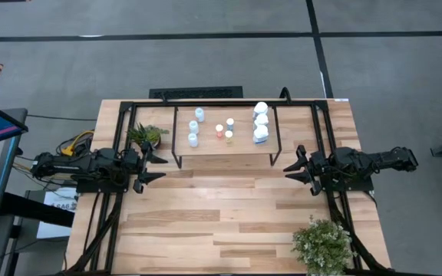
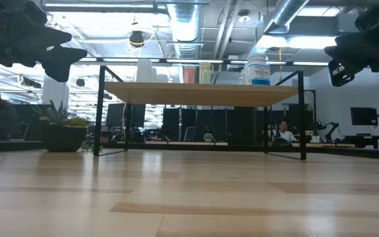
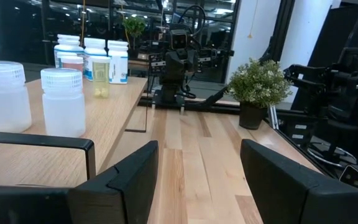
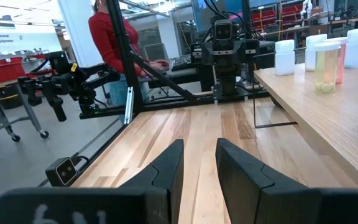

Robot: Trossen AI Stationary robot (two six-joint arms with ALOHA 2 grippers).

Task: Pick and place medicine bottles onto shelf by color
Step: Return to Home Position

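Note:
The shelf (image 1: 229, 153) is a low light-wood board on black wire legs at the table's far middle; it also shows in the low view (image 2: 202, 94). On it stand three small whitish bottles (image 1: 194, 126) at the left, three small yellow, orange and blue ones (image 1: 225, 130) in the middle, and three bigger white bottles (image 1: 261, 121) with blue labels at the right. My left gripper (image 1: 158, 166) is open and empty, level, just left of the shelf. My right gripper (image 1: 290, 169) is open by a narrower gap and empty, just right of the shelf.
A small potted plant (image 1: 146, 135) stands beside the shelf's left legs, close to my left gripper. A bushier potted plant (image 1: 322, 244) stands at the near right edge. Bare planks lie between the grippers and toward the near edge. A person (image 4: 110, 37) sits beyond the table.

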